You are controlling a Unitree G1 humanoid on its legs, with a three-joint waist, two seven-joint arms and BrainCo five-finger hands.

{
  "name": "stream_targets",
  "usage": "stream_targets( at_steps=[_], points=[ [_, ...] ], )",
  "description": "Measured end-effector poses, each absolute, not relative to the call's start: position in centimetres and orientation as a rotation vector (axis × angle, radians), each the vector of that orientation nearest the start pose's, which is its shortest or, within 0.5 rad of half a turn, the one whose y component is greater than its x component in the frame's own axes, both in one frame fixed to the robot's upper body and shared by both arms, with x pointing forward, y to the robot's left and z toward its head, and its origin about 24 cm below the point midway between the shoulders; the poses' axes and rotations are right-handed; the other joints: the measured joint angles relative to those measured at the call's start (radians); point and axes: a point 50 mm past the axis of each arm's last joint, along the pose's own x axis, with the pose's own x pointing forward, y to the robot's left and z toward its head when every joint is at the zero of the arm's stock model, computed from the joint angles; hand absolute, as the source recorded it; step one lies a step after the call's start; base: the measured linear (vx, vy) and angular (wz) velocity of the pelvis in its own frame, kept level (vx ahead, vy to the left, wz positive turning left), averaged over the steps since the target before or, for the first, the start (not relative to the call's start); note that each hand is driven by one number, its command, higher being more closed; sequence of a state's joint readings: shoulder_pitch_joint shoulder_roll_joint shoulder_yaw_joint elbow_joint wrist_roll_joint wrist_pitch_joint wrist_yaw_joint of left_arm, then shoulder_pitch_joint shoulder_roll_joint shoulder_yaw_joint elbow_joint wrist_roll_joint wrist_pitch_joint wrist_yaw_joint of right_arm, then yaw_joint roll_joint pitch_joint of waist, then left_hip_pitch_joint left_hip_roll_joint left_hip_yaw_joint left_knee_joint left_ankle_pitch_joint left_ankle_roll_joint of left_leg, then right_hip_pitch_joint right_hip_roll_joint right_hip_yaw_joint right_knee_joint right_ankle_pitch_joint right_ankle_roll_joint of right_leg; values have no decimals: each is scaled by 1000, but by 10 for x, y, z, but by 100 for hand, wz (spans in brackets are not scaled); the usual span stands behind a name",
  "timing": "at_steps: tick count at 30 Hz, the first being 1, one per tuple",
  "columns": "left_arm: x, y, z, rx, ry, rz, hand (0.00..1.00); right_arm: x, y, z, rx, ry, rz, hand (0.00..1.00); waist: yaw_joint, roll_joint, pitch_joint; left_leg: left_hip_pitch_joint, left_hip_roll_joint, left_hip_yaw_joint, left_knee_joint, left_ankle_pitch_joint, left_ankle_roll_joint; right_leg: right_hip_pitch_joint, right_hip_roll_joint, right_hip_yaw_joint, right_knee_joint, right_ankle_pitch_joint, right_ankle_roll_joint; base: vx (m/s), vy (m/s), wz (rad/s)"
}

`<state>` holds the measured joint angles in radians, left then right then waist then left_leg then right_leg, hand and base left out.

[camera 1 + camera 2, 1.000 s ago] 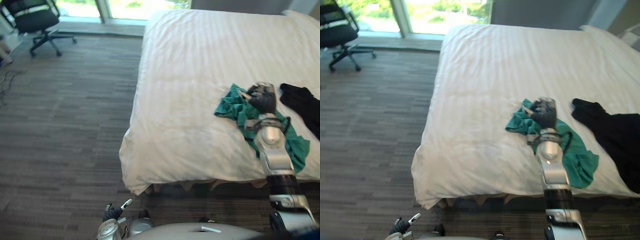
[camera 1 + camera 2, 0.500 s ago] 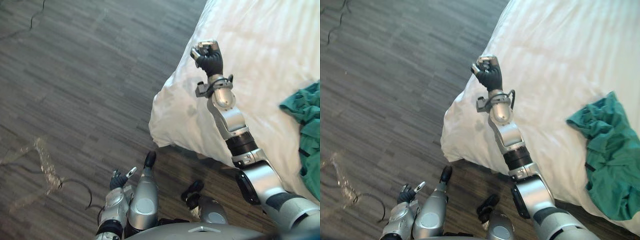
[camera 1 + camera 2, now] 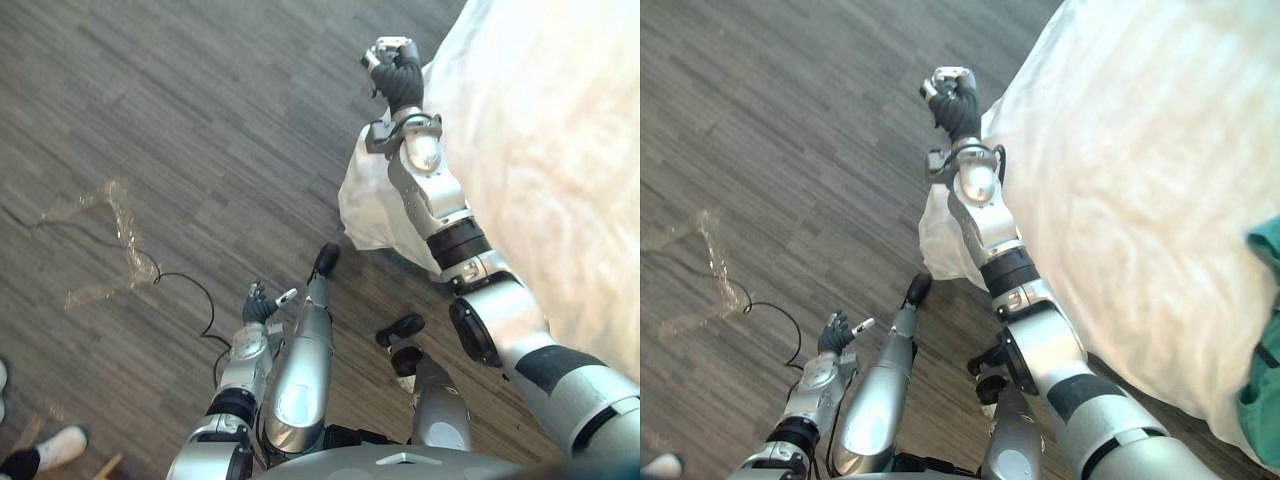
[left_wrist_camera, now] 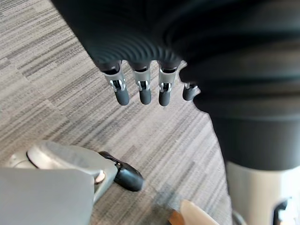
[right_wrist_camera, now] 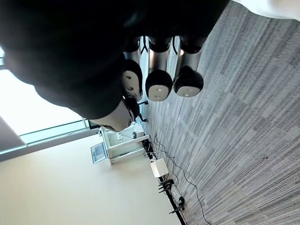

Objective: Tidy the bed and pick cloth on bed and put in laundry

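No writing, label, number or sign could be read on anything in these views.
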<state>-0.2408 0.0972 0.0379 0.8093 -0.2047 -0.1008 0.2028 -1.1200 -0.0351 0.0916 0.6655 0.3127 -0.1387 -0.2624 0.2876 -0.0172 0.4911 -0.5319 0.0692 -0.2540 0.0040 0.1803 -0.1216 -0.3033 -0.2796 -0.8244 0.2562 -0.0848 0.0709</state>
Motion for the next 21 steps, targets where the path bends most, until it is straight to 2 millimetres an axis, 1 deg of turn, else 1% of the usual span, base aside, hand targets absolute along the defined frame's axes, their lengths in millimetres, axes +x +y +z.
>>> stream_targets(
  at_steps=[3,4,5,6,7,10,11,12,14,15,16,17,18,19,20,21],
  points=[
    [271,180,-57,-47,445,253,0,398,-69,259,219,-451,63,100,5,13,7,-59,1,0,-3,16,-1,-72,-12,2,33,-6,-9,-66,-15,-1],
    [277,176,-52,-44,429,237,0,401,-76,257,237,-434,32,100,6,21,12,-80,0,4,-3,21,-1,-102,-22,6,52,-10,-13,-68,0,-12],
    [282,175,-47,-47,407,232,0,402,-77,258,264,-422,23,100,7,22,12,-103,-1,18,-3,24,0,-143,-37,18,78,-18,-15,-70,1,-16],
    [285,174,-44,-49,394,229,0,402,-75,261,268,-429,29,100,7,24,13,-114,-2,23,-3,26,-1,-161,-41,24,90,-22,-18,-71,-10,-22],
    [290,171,-39,-62,369,225,0,401,-72,269,283,-448,42,100,7,32,17,-130,-2,32,-3,30,-1,-192,-51,41,110,-26,-20,-70,-11,-15],
    [294,170,-32,-86,328,227,0,400,-68,272,327,-450,58,100,7,34,17,-154,-5,59,-4,32,-1,-247,-77,65,159,-43,-25,-76,-10,-14],
    [294,169,-32,-105,330,231,0,400,-65,270,357,-436,73,100,5,34,17,-156,-8,80,-4,32,-1,-264,-93,74,183,-52,-24,-57,-3,-8],
    [294,169,-33,-128,331,241,0,401,-60,264,372,-412,81,100,-1,34,17,-157,-9,105,-4,30,-3,-274,-107,81,199,-58,-24,-53,3,-6],
    [294,168,-31,-162,324,257,0,401,-56,254,385,-375,85,100,-3,34,17,-159,-6,141,-3,29,-1,-285,-114,96,207,-60,-24,-28,11,-7],
    [293,168,-30,-182,314,266,0,400,-49,240,404,-333,92,100,-9,34,17,-160,-3,167,1,29,2,-288,-117,101,209,-59,-23,-9,13,-8],
    [293,169,-29,-193,310,275,0,397,-42,220,424,-276,102,100,-21,33,17,-160,-4,181,6,26,7,-286,-121,104,208,-58,-20,5,13,-7],
    [293,170,-29,-197,310,280,0,395,-37,209,427,-249,114,100,-26,32,17,-160,-4,189,12,28,15,-286,-121,108,207,-56,-19,27,11,-8],
    [293,170,-29,-205,308,285,0,388,-26,184,436,-180,136,100,-34,30,16,-158,-6,205,21,26,18,-284,-123,118,203,-54,-16,37,10,-11],
    [294,169,-28,-217,303,288,0,385,-22,163,395,-122,151,100,-38,30,15,-155,-6,224,28,23,22,-282,-125,125,200,-53,-15,42,10,-16],
    [294,167,-26,-233,295,291,0,379,-22,137,353,-57,167,100,-47,29,15,-152,-5,244,39,18,28,-277,-125,132,198,-52,-14,30,10,-11],
    [294,166,-26,-245,293,296,0,374,-20,127,331,-36,181,100,-56,28,15,-148,-5,252,40,17,28,-274,-126,135,198,-52,-14,21,5,-13]
  ],
)
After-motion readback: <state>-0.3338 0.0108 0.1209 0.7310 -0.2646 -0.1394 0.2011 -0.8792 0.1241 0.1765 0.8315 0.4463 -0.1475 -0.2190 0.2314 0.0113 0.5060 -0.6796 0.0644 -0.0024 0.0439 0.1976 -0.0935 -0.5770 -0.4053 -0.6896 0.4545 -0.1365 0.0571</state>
